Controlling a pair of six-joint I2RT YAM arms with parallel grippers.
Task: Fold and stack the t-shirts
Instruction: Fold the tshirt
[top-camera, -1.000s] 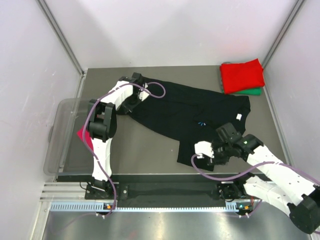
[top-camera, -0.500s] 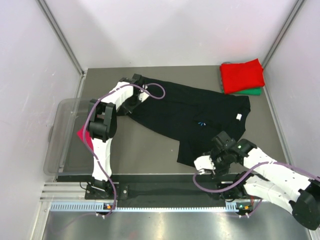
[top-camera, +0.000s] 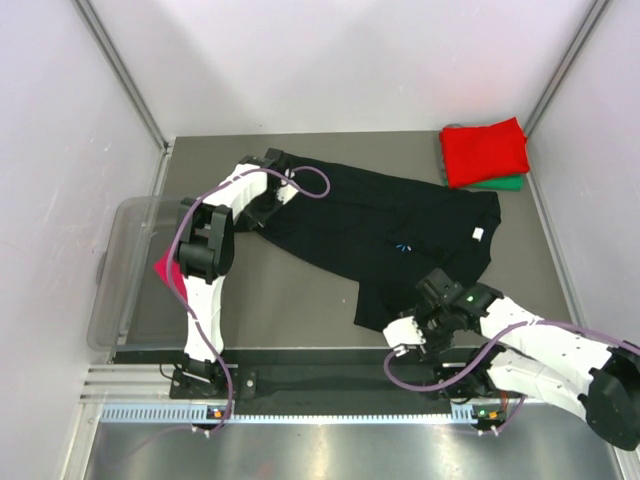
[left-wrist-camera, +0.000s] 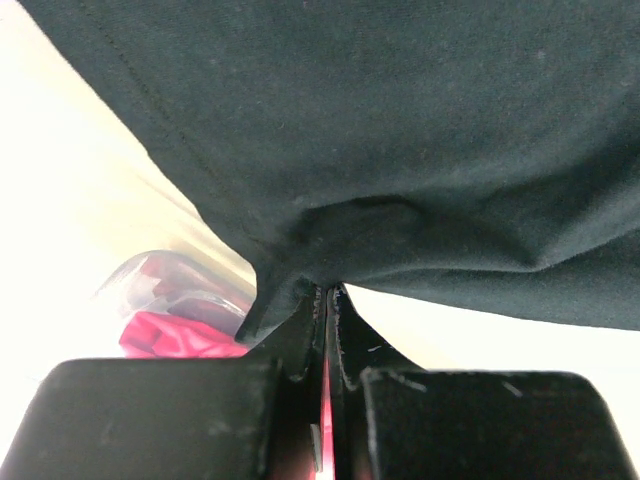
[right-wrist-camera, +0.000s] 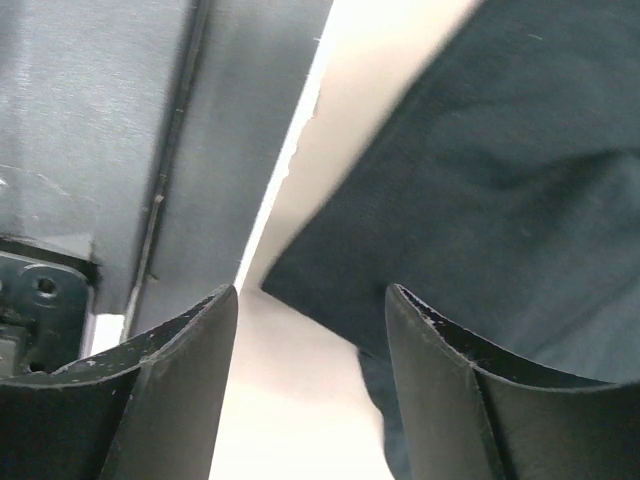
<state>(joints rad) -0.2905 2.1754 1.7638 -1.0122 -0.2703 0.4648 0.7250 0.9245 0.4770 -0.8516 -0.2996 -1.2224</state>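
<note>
A black t-shirt (top-camera: 390, 235) with a small light-blue print (top-camera: 403, 246) and a white neck label (top-camera: 477, 234) lies spread across the table. My left gripper (top-camera: 262, 212) is at its far-left edge. In the left wrist view that gripper (left-wrist-camera: 328, 292) is shut on a pinched fold of the black cloth (left-wrist-camera: 400, 130). My right gripper (top-camera: 408, 335) hovers at the shirt's near hem. Its jaws (right-wrist-camera: 312, 292) stand open, with a corner of the black shirt (right-wrist-camera: 500, 180) lying between them, ungripped. A folded red t-shirt (top-camera: 484, 150) rests on a green one (top-camera: 505, 183) at the far right corner.
A clear plastic bin (top-camera: 115, 280) hangs off the table's left side and holds a magenta t-shirt (top-camera: 165, 270), also visible as magenta cloth (left-wrist-camera: 175, 335) from the left wrist. The table's near edge (right-wrist-camera: 290, 150) runs just beside the right fingers.
The right gripper has moved toward the table's near edge along the shirt's hem, and its jaws have widened. The left arm and the shirt's far side have stayed put.
</note>
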